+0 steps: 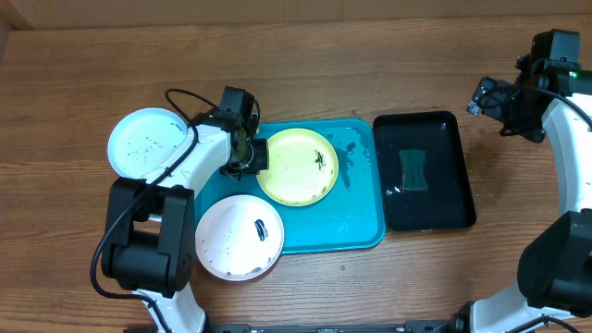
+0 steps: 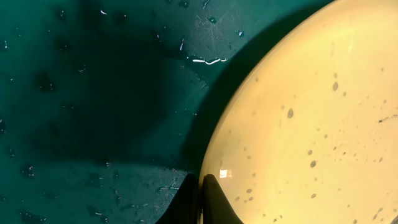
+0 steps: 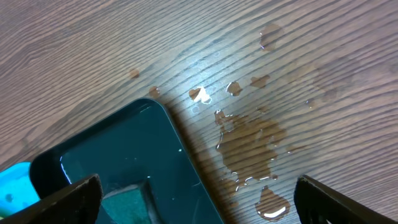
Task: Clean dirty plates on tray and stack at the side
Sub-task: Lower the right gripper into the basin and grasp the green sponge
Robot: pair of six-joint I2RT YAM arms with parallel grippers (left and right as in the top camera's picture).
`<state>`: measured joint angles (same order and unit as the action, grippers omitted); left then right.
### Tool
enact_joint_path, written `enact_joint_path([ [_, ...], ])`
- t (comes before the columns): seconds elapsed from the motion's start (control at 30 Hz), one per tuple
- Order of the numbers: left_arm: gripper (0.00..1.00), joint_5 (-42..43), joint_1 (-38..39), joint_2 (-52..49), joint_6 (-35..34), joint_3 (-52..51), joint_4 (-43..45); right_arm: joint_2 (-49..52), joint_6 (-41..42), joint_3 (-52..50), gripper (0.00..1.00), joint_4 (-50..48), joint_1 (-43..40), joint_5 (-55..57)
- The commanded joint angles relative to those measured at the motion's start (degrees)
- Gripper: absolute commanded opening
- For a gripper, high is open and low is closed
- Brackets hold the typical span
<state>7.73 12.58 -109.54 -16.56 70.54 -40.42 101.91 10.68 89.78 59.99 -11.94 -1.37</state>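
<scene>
The left pincer [image 1: 248, 154] is clamped on the left-hand rim of the lime-green plate [image 1: 298, 166]. The left wrist view shows the two fingers closed to a thin gap with the plate's edge pinched between them. The plate sits on the turquoise tray [image 1: 356, 231], in its far half, with a dark smear on its centre. The shadow under the rim suggests that this edge is lifted slightly off the tray floor, though I cannot be sure.

The relation that matters is this. The plate stretches to the right from the left pincer, toward the black tray [image 1: 453, 125]. What looks like a green sponge [image 1: 413, 169] lies in that tray in shallow water, its long axis running near to far.

The right pincer [image 1: 483, 96] is the nearer one to that sponge. It hangs over the bench [image 1: 305, 55] just past the black tray's far right corner. Its fingers are spread wide with nothing between them, and a puddle [image 3: 252, 146] lies below.

So the likely next move is for the right arm to come down and to its left for the sponge while the left arm steadies the plate.

The teal-rimmed plate [image 1: 146, 143] rests on the bench left of the turquoise tray. The white plate [image 1: 239, 238], also smeared, overlaps the tray's near left corner.
</scene>
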Motion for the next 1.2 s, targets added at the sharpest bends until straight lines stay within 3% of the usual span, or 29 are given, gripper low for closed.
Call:
enact_joint_path([
  [0.0,0.04,-1.1,0.2,0.1,-0.3,-1.1,0.2,0.1,0.3,0.2,1.0,0.9,0.3,-8.9],
  [0.17,0.04,-1.1,0.2,0.1,-0.3,-1.1,0.5,0.1,0.4,0.2,1.0,8.2,0.3,-18.8],
  [0.3,0.04,-1.1,0.2,0.1,-0.3,-1.1,0.7,0.1,-1.7,0.2,0.73,14.1,1.5,-19.8],
  [0.4,0.04,-1.1,0.2,0.1,-0.4,-1.1,0.7,0.1,-2.0,0.2,0.61,17.4,3.5,-16.5],
  [0.67,0.04,-1.1,0.2,0.1,-0.3,-1.1,0.7,0.1,-1.7,0.2,0.64,19.8,12.3,-6.1],
  [0.97,0.04,-1.1,0.2,0.1,-0.3,-1.1,0.7,0.1,-1.7,-0.5,0.67,14.6,19.1,-1.1],
  [1.17,0.04,-1.1,0.2,0.1,-0.3,-1.1,0.6,0.1,-1.7,-6.7,0.67,7.9,20.0,-0.7],
])
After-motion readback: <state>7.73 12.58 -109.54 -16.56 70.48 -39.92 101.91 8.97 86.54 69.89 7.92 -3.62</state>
